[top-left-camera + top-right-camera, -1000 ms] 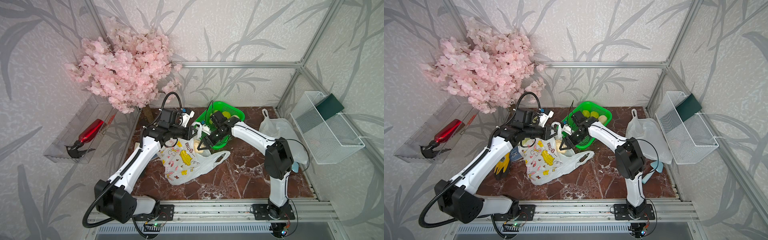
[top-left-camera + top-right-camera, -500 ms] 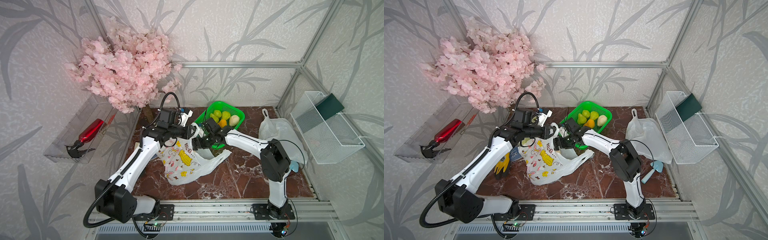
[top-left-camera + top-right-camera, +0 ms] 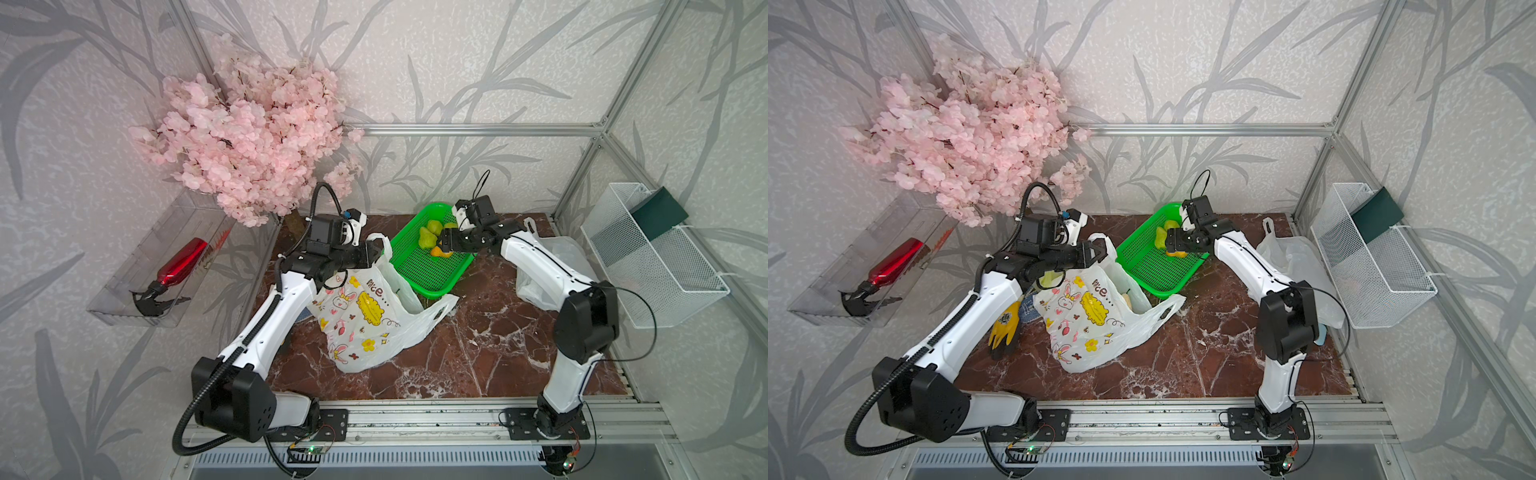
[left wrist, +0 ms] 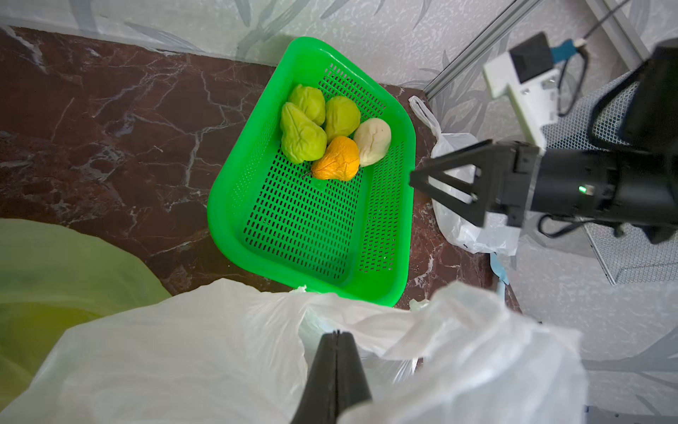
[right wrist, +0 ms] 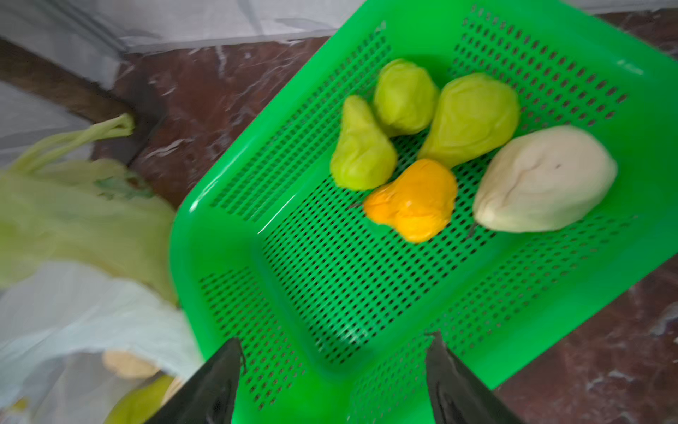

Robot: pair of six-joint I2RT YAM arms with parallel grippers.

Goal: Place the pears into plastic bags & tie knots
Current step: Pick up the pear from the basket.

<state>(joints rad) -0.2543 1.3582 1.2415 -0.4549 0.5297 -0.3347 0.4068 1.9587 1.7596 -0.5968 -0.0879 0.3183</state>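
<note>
Green basket (image 5: 205,235) holds five pears (image 5: 414,198) | right gripper (image 5: 332,370) spread wide above it, empty | left gripper (image 4: 335,341) pinched on white bag (image 4: 183,348) | yellow-green bag (image 4: 55,275) beside

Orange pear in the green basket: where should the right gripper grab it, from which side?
Grip the orange pear at its neck, probably from above on the bare side of the basket. It lies on its side, belly hemmed in by a green pear and the cream pear, neck pointing onto open mesh.
</note>
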